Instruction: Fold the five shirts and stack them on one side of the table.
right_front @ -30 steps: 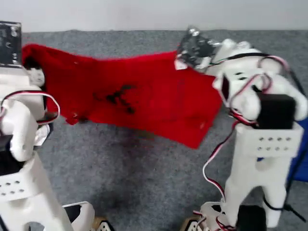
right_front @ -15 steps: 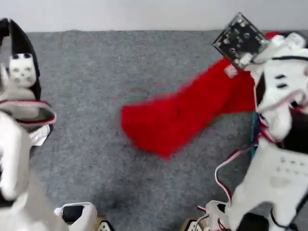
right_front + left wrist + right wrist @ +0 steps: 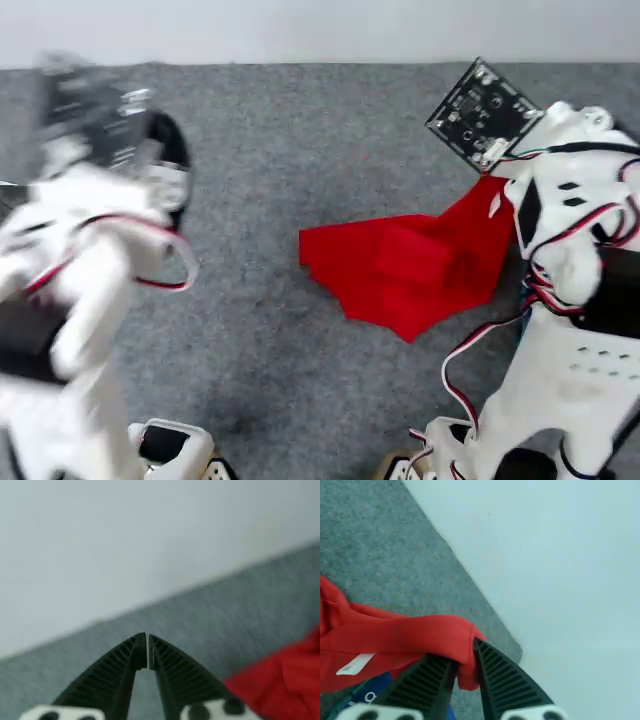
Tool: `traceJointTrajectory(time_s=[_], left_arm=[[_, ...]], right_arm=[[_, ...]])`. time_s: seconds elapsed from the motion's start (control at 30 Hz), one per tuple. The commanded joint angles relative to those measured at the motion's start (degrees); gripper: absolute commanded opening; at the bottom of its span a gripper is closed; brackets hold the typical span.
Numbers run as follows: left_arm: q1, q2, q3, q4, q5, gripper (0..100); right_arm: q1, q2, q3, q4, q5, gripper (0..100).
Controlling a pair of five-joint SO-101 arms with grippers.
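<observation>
A red shirt [image 3: 400, 268] lies crumpled on the grey table [image 3: 300, 150], right of centre, with one corner lifted toward the right arm [image 3: 575, 230]. My right gripper [image 3: 464, 656] is shut on a fold of that red shirt [image 3: 395, 635], close to the table's far edge; a white label [image 3: 355, 664] shows on the cloth. My left gripper [image 3: 147, 647] is shut with nothing in it, held above the table and facing the white wall, with the red shirt [image 3: 285, 685] off to one side. The left arm [image 3: 90, 250] is raised at the left.
A blue cloth [image 3: 367, 696] lies under the red shirt by the right gripper. The right arm's camera board [image 3: 482, 112] hangs over the table's back right. A white wall [image 3: 320, 30] borders the far edge. Both arm bases stand at the front.
The left gripper let go of the shirt and its arm swung up and inward. The right gripper dragged the shirt rightward, and it collapsed from a spread sheet into a crumpled heap.
</observation>
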Motion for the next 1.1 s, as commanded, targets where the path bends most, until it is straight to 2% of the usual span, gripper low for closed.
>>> traceJointTrajectory(time_s=[0.0, 0.13, 0.27, 0.37, 0.73, 1.07], left_arm=[[4.22, 0.18, 12.09, -4.04, -0.35, 1], [8.79, 0.18, 24.04, -11.96, -4.22, 1], [11.6, 0.44, 35.12, -22.51, -5.1, 1], [12.84, 4.92, 37.58, -26.81, -5.1, 1], [15.21, 34.29, 17.63, -25.05, -5.1, 2], [22.15, 55.74, 2.07, -25.32, -6.15, 2]], right_arm=[[-0.13, -1.89, 2.02, 0.4, -0.62, 1.2], [-0.13, -2.24, 6.68, 0.31, -0.62, 1.2], [-0.04, -2.24, 10.55, -0.04, -0.62, 1.2], [-0.04, -2.24, 13.36, -0.13, -0.62, 1.1], [0.04, -1.8, 20.04, -0.22, -0.7, 1.1], [7.16, -2.15, 21.98, -5.85, -0.7, 1.1]])
